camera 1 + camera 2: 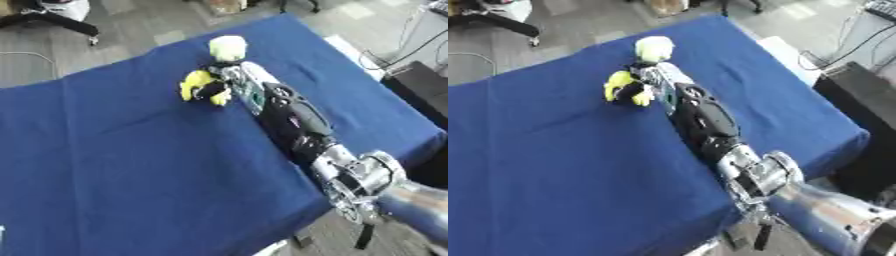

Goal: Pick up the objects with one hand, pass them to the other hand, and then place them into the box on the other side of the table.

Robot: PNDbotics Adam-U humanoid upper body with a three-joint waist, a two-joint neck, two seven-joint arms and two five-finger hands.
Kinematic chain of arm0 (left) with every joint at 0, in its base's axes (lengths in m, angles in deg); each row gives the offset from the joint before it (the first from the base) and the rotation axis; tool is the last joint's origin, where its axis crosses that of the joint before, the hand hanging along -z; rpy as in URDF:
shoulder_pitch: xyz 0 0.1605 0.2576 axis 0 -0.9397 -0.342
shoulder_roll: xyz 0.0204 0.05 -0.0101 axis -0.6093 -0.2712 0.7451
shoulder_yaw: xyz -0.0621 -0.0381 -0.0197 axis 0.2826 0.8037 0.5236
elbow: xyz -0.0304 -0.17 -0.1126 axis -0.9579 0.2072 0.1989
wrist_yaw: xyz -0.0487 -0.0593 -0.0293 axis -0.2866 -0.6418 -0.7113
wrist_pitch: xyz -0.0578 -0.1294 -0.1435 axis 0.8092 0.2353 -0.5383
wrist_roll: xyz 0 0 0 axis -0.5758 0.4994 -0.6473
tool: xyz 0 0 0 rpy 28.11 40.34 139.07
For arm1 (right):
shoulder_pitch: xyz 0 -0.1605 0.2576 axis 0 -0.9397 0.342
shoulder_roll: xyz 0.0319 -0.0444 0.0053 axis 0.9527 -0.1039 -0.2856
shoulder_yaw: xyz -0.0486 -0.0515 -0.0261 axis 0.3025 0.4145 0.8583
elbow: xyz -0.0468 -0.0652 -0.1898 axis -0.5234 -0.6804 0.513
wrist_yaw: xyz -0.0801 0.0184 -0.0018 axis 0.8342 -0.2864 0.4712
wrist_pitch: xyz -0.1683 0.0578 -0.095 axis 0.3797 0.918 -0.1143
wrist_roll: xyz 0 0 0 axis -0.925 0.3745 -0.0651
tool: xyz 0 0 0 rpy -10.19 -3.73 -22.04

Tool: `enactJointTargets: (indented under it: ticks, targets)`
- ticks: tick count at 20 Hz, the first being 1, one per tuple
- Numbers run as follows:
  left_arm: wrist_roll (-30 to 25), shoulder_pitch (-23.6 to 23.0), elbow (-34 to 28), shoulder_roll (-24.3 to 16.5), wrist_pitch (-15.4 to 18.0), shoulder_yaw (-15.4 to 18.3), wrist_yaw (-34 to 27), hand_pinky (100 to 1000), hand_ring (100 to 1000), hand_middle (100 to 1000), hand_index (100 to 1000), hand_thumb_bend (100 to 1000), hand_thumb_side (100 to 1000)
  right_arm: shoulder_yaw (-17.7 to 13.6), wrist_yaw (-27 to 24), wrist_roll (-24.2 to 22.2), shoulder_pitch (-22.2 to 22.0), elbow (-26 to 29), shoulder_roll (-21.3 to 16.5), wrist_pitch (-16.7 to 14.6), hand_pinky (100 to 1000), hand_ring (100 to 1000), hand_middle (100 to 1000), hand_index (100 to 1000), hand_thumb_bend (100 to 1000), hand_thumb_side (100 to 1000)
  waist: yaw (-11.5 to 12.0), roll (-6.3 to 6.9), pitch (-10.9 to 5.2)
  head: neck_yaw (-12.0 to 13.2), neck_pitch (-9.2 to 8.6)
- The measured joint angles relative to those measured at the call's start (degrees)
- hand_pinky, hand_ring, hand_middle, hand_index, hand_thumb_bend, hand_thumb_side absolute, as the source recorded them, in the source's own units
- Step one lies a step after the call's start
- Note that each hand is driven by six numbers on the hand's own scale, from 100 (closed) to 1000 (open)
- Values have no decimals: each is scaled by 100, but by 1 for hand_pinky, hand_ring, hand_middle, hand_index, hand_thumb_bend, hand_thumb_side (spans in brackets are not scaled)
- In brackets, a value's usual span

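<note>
A bright yellow object [196, 81] lies on the blue table [131, 165] toward its far side. My right arm reaches in from the lower right, and my right hand [214, 90] sits on the yellow object with dark fingers curled round its near side. Just beyond the hand is a pale yellow-green rounded object [228, 47]; whether the hand touches it is unclear. My left hand shows in neither view.
A white flat thing [353, 54] lies off the table's far right edge. A black case [422, 87] stands on the floor to the right, with cables above it. A chair base [54, 20] is at the upper left.
</note>
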Motion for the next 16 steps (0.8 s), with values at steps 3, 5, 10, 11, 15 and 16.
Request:
enactJointTargets:
  ticks: [3,5,10,11,15,16]
  targets:
    - [-23,-13,-24,-27,-3,30,-139,725,665,667,836,100,698,-81,263,278,128,-315,-24,-277,820,687,617,756,100,284,3,0,-1,-23,0]
    - [-30,-31,-24,-46,-6,51,-175,725,665,667,836,100,701,-214,447,456,148,-364,-33,-421,784,553,464,630,100,241,3,0,-1,-23,0]
    - [-32,-46,-24,-46,-5,55,-207,725,664,667,836,100,704,-593,792,912,158,-24,-46,-800,728,425,291,482,100,126,-33,0,-1,4,0]
    - [-32,-50,-24,-46,-5,56,-207,724,663,665,835,100,703,-645,791,1011,169,108,-47,-890,718,410,264,462,100,100,-33,0,-1,24,0]
    - [-20,-76,-21,-47,-8,67,-178,723,661,664,833,100,704,-788,568,1402,248,722,-42,-1274,700,389,225,436,100,100,-67,0,-1,164,0]
    - [-15,-92,-18,-47,-7,67,-147,723,661,663,833,100,700,-809,487,1497,248,879,-31,-1367,694,383,217,429,100,100,-70,0,-1,224,0]
